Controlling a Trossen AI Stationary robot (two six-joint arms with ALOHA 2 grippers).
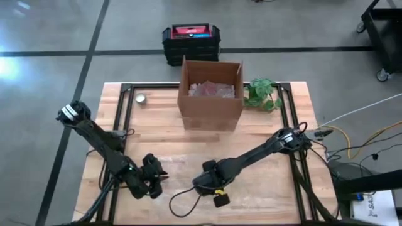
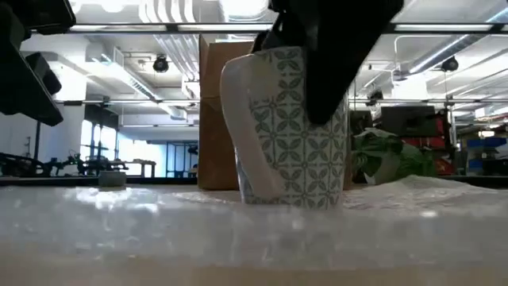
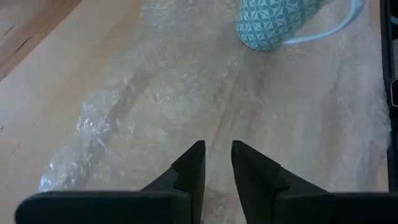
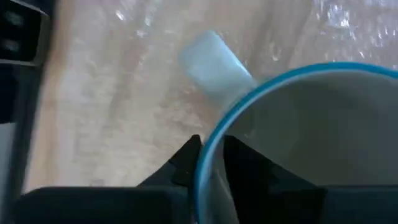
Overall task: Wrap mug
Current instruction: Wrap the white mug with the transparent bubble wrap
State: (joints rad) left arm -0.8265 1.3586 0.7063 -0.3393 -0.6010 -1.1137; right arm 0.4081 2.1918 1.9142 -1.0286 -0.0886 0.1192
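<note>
Placing step, by my read: your right end effector [image 4: 208, 163] is pinched on the mug's [image 2: 295, 127] rim, one finger inside the blue lip and one outside, and the mug stands upright on the bubble wrap [image 3: 186, 93] near the front of the counter [image 1: 270, 129]. The low view can't confirm whether the base is fully seated on the sheet; it looks down or very nearly.

Wrapping itself not started. The sheet lies flat, no edge lifted over the mug.

Next move, as I judge it:
- Confirm the mug is seated, then open the right fingers and lift straight up, clear of the rim. Any sideways pull risks tipping it.
- Handle sticks out to one side, so plan the fold around it.
- You need a free edge of wrap. The left side's crumpled edge looks like the easiest grab.

Poses:
- Right arm reaches in from the right rear of the counter, stretched low toward front centre, wrist over the mug, fingers pointing down onto the rim.
- Left end effector [image 3: 217, 163] hovers low over the wrap just left of the mug, aimed along the sheet toward it, fingers slightly parted, holding nothing, a narrow gap between the tips.

Wrap is thin and slippery, so expect it to slide on the wood when pulled.
</note>
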